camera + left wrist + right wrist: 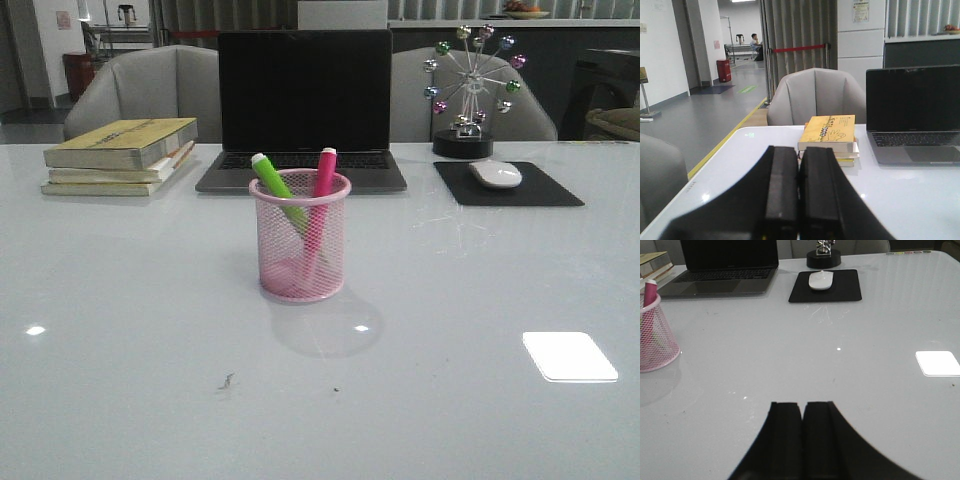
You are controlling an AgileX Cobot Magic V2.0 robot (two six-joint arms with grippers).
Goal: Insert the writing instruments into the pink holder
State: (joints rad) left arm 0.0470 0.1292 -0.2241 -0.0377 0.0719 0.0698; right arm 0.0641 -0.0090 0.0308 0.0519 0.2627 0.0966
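Note:
The pink holder (300,250) stands upright at the middle of the table. Inside it lean the green marker (278,188) and the pink marker (323,178), caps up above the rim. The right wrist view shows the pink holder (655,337) off to one side with the pink marker (650,292) sticking out. My left gripper (799,150) is shut and empty, facing the books. Also shut with nothing between its fingers, my right gripper (802,405) hangs over bare table, well away from the holder. Neither gripper shows in the front view.
A laptop (303,105) stands open behind the holder. A stack of books (122,155) lies at the back left. At the back right are a mouse (496,174) on a black pad (508,185) and a wheel-shaped desk ornament (467,90). Chairs stand behind the table.

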